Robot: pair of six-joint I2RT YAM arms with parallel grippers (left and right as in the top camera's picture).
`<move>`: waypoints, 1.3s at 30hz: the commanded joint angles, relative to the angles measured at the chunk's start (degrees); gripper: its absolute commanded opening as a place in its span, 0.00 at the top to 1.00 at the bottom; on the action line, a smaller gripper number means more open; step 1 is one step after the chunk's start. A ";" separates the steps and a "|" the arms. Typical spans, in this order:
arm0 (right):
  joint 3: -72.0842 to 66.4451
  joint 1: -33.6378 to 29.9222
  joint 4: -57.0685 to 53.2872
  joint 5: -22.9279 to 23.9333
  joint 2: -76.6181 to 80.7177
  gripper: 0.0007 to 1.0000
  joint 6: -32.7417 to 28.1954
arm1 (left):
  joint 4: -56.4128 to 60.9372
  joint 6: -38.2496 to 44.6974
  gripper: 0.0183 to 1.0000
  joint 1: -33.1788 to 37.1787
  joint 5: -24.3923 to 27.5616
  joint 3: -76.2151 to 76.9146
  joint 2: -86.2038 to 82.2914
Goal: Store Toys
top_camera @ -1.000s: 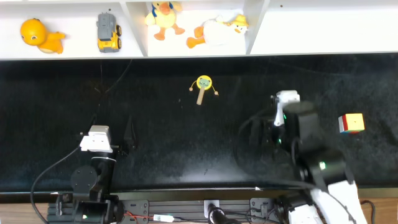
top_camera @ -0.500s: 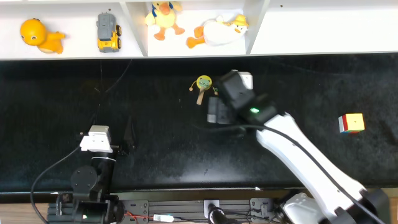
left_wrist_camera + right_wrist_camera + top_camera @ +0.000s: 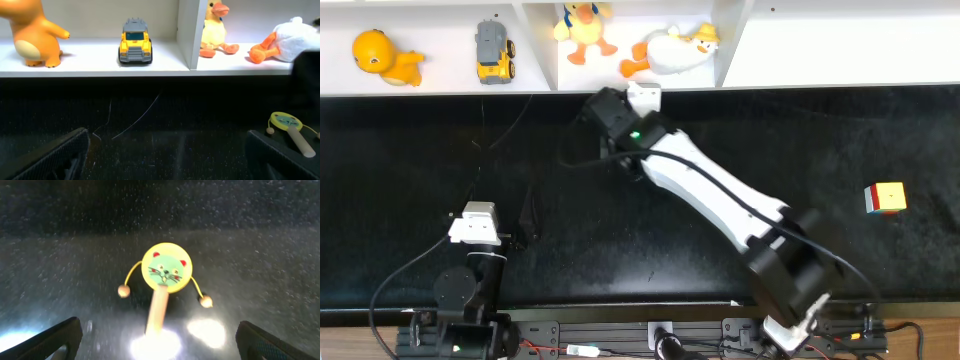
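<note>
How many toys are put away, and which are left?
Four sit on the white shelf: orange toy figure, yellow toy truck, yellow plush duck, white plush duck. The right gripper hangs open over the yellow cat-face rattle drum. That and the multicoloured cube on the black table remain.

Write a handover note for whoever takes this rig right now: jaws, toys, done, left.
Left gripper: jaws open, holding nothing, over the table near its base, facing the shelf.
Right gripper: jaws open, holding nothing, hovers right above the rattle drum.
Done: orange toy figure and yellow truck stand in the shelf's left compartment; yellow plush duck and white plush duck lie in the middle one.
Left: rattle drum lies flat on the table, not yet gripped; colour cube sits at the table's right side, untouched.
</note>
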 commanded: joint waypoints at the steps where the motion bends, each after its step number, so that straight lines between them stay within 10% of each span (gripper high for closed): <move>1: 2.97 0.37 -0.24 3.19 3.82 0.01 1.38 | -0.28 1.01 0.00 -0.11 0.33 0.00 -0.74; 20: 2.99 0.59 1.97 2.23 11.74 0.00 1.40 | -0.28 1.01 0.00 -0.11 0.33 0.00 -0.74; 39: 2.99 0.59 1.60 -3.61 11.72 0.34 0.98 | -0.28 1.01 0.00 -0.11 0.33 0.00 -0.74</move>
